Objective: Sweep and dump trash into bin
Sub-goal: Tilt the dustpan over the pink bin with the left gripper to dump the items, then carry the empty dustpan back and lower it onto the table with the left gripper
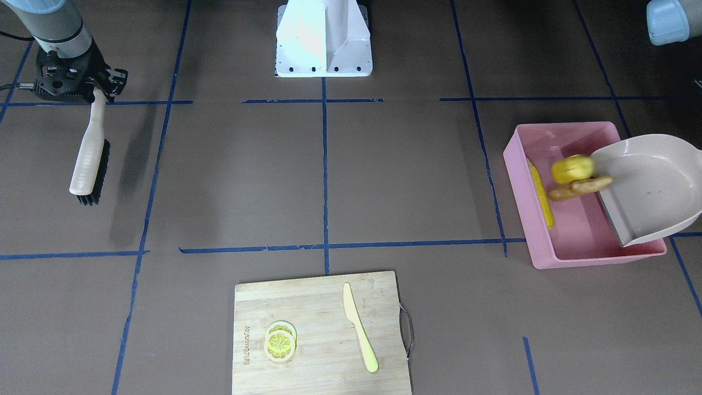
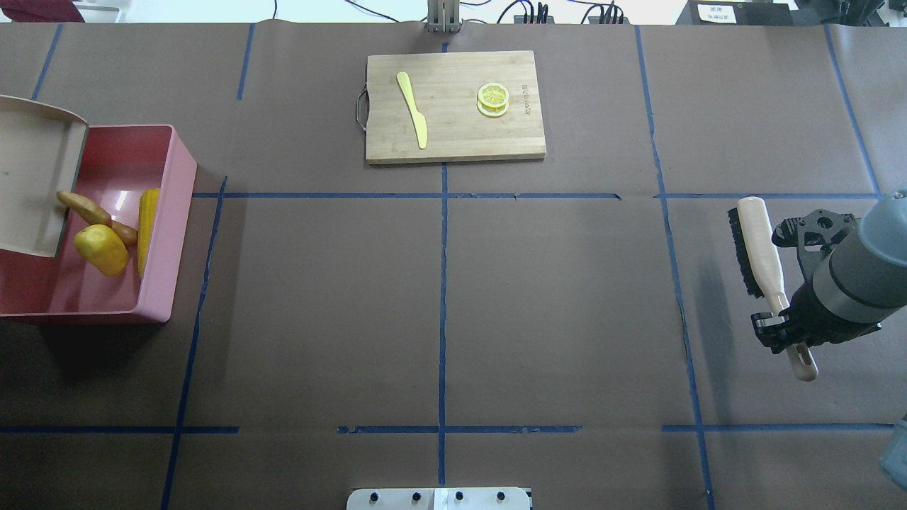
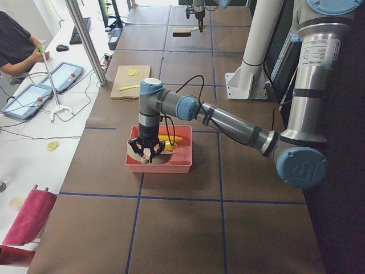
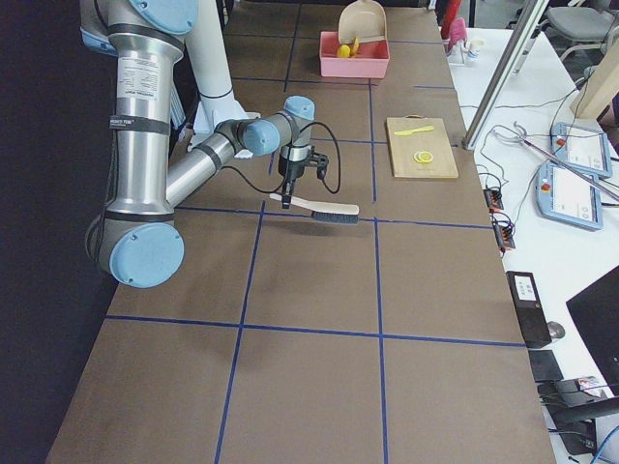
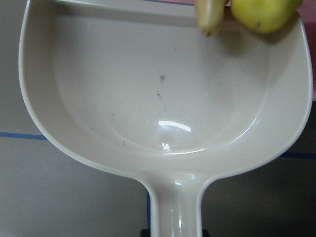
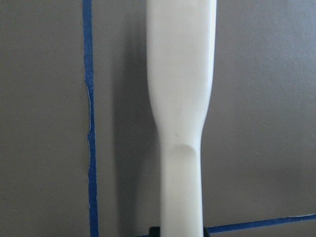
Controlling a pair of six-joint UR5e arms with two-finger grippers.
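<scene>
The pink bin (image 1: 581, 241) stands at the table's end on my left side. The yellow corn cob (image 1: 542, 195) lies inside it along one wall. The beige dustpan (image 1: 652, 186) is tilted over the bin, mouth down. The yellow potato lump (image 1: 571, 168) and the tan ginger root (image 1: 581, 187) are at the pan's lip, over the bin's floor. They are blurred. My left gripper (image 3: 149, 151) holds the dustpan (image 5: 158, 89) by its handle. My right gripper (image 1: 90, 90) is shut on the handle of a brush (image 1: 88, 159), far from the bin.
A wooden cutting board (image 1: 323, 307) lies at the table's far middle with a pale yellow knife (image 1: 359, 329) and lemon slices (image 1: 280, 341) on it. The robot's white base (image 1: 323, 38) stands at the near middle edge.
</scene>
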